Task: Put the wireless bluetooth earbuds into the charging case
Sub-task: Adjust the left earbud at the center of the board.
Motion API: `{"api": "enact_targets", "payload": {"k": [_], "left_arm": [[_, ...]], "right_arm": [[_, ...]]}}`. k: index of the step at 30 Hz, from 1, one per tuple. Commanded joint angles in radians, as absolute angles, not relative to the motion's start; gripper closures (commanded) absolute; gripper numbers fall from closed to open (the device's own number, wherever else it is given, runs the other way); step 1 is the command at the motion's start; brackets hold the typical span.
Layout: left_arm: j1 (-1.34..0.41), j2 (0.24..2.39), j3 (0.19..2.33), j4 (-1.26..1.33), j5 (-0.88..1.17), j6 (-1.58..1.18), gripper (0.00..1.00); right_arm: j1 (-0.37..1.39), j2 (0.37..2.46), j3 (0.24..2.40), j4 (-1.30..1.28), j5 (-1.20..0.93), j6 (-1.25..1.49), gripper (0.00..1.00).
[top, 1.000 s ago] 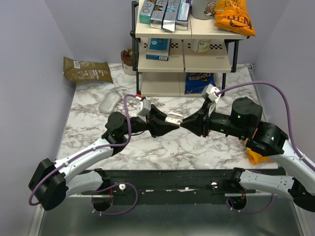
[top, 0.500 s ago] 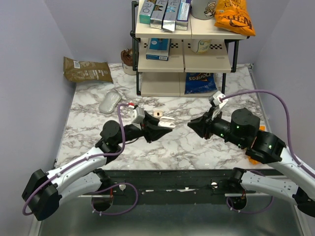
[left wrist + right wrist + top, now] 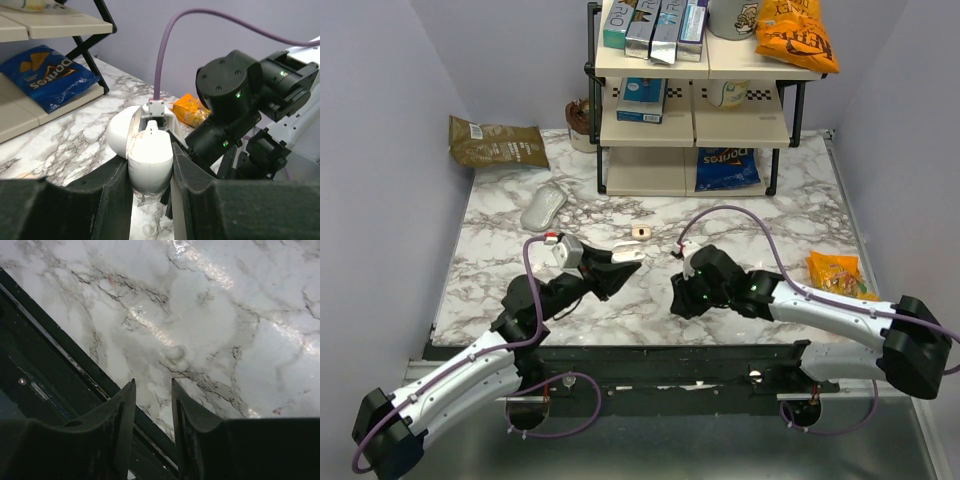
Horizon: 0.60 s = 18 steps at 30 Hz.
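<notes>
Between the fingers of your left claw (image 3: 618,264) sits the case (image 3: 150,162), clamped on both sides and lifted off the table (image 3: 750,220). Its lid (image 3: 120,136) is flipped open to 1 side. The case's long axis runs along the fingers, with the open mouth facing up and outward toward the right arm. Something pale stands in the mouth; I cannot tell whether it is a seated bud.

A small tan block with a dark spot lies loose on the marble just beyond the case, on the side away from the arm bases. It is too small to read its long axis.

Your right claw (image 3: 153,382) is down near the table's front edge, its 2 fingers slightly apart with nothing between them. From there an earbud lies on the marble just ahead of the fingertips. The left claw is busy, so my judgement is that the pick falls to the right one, which only has to reach down to the earbud.

The earbud is the small pale lump (image 3: 176,356) on the marble just ahead of the right fingertips in the right wrist view.
</notes>
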<state>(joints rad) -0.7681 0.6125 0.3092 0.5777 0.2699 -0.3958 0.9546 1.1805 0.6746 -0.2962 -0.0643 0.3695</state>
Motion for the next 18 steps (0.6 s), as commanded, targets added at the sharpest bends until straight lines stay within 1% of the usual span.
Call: {"api": "enact_targets", "payload": {"k": [1,6,10,11,14,18], "left_arm": [[-0.775,0.565,0.299,0.543,0.183,-0.405,1.0],[-0.776,0.558,0.301,0.535,0.179,-0.41,1.0],[-0.776,0.554,0.296,0.535,0.175,-0.42,1.0],[-0.776,0.551,0.293,0.532,0.173,-0.42,1.0],[-0.776,0.543,0.293,0.523,0.17,-0.422,1.0],[-0.776,0.541,0.29,0.523,0.158,-0.425,1.0]], "right_arm": [[0.957,1.238,0.681,-0.138,-0.179,0.331,0.56],[0.956,1.324,0.706,-0.138,-0.202,0.291,0.55],[0.956,1.379,0.703,-0.124,-0.178,0.307,0.55],[0.956,1.381,0.7,-0.121,-0.161,0.331,0.57],[0.956,1.359,0.683,-0.124,-0.062,0.394,0.57],[0.957,1.327,0.657,-0.135,0.032,0.511,0.53]]}}
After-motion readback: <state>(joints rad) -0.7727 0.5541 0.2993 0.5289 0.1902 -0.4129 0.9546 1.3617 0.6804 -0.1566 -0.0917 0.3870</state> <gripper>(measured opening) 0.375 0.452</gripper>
